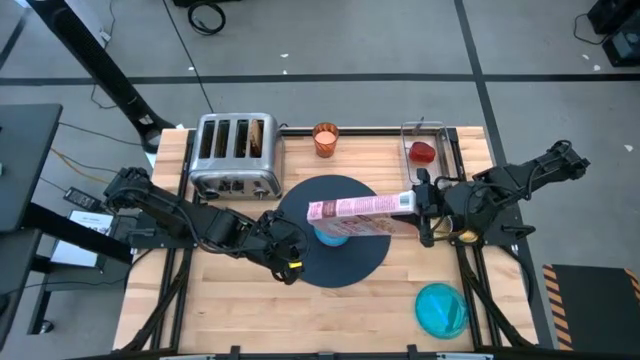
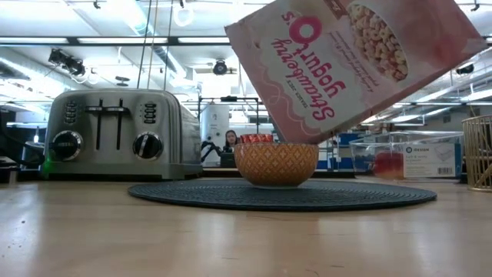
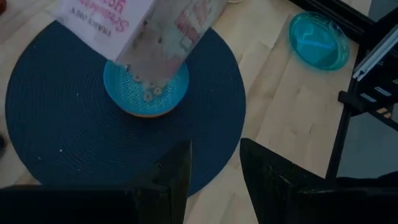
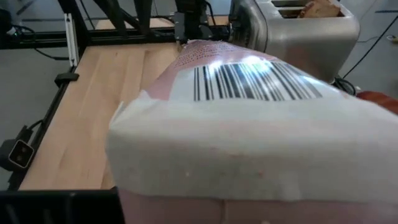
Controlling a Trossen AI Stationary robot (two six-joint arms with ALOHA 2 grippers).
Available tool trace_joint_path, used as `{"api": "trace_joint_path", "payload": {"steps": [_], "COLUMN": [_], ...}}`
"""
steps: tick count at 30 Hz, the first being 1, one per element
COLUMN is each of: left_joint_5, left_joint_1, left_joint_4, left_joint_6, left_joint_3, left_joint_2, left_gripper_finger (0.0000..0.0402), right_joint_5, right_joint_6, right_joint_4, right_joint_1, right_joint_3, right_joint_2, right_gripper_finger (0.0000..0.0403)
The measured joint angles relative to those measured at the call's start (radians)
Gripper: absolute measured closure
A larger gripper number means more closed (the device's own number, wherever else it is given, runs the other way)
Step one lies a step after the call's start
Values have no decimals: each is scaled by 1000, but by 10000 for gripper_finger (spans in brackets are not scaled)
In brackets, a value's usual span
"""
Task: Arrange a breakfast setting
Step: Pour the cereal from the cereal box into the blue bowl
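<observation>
Overhead, you see the right gripper (image 1: pixel 425 205) clamped on the end of a pink cereal box (image 1: pixel 358 208), which lies tipped over the small blue bowl (image 1: pixel 331 235) on the dark-blue mat (image 1: pixel 335 262). The left gripper (image 1: pixel 290 268) hovers at the mat's edge, apart from the bowl. At table height, the box (image 2: pixel 354 61) tilts mouth-down above the bowl (image 2: pixel 276 164). From the left wrist, your fingers (image 3: pixel 177 171) stand parted and empty, bowl (image 3: pixel 146 93) well ahead. From the right wrist, the box (image 4: pixel 242 124) fills the view.
</observation>
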Motion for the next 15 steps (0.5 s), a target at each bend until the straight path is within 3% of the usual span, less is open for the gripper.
{"api": "trace_joint_path", "payload": {"steps": [15], "left_joint_5": [21], "left_joint_1": [1], "left_joint_4": [-19], "left_joint_6": [-8], "left_joint_3": [2], "left_joint_2": [-45], "left_gripper_finger": [258], "right_joint_5": [-26], "right_joint_6": [10], "right_joint_4": [-7], "right_joint_1": [-10], "right_joint_3": [17], "right_joint_2": [9], "right_gripper_finger": [241]}}
